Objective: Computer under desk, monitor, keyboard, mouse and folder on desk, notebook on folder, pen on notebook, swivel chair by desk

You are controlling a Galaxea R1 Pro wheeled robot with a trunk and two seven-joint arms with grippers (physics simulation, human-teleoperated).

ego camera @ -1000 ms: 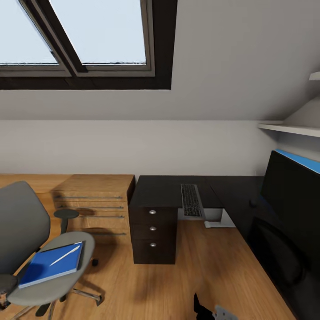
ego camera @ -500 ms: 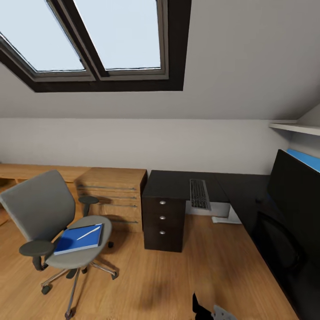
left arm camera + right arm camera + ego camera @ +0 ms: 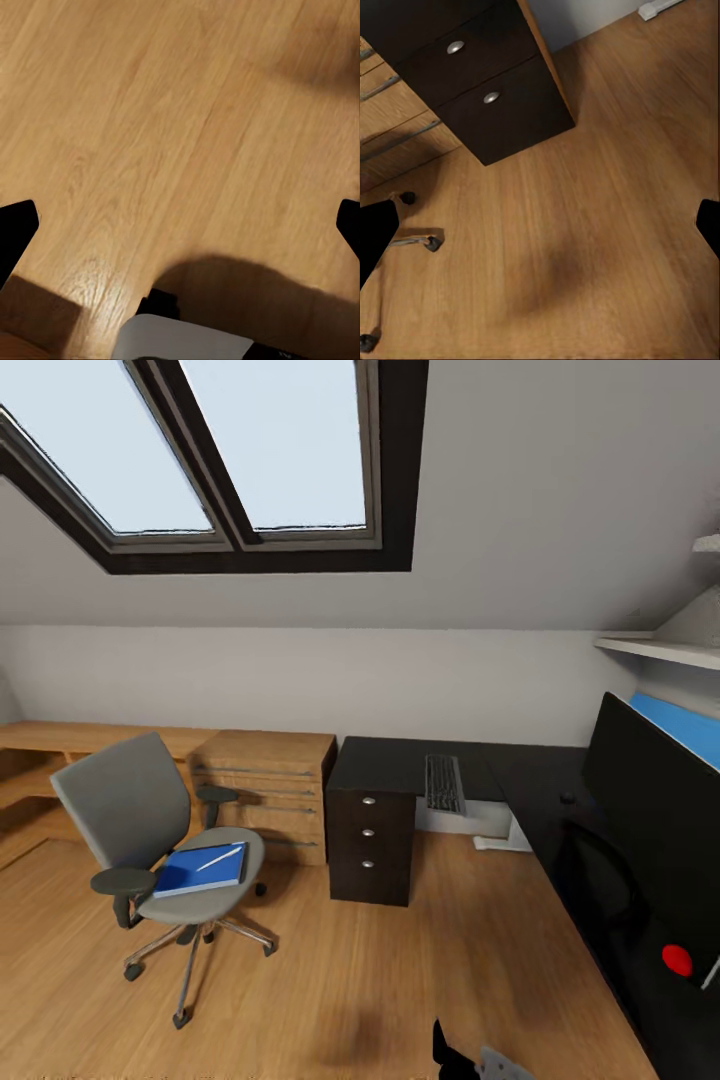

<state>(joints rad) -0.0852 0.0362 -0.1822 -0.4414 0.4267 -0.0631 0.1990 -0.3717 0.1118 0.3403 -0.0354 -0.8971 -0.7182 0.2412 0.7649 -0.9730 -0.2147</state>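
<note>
While the desk [image 3: 400,765] is backed away from, both grippers are noted spread and empty. Left of it, the folder [image 3: 200,870] lies on the swivel chair [image 3: 150,840] seat, pen [image 3: 220,857] atop. Retrieval of the folder is judged next.

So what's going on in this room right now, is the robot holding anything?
Nothing is held. Both wrist views look down at bare wood floor, fingers spread wide. The blue folder lies on the swivel chair seat with the pen on top, apart from the desk. The keyboard and monitor already sit on the desk.
</note>
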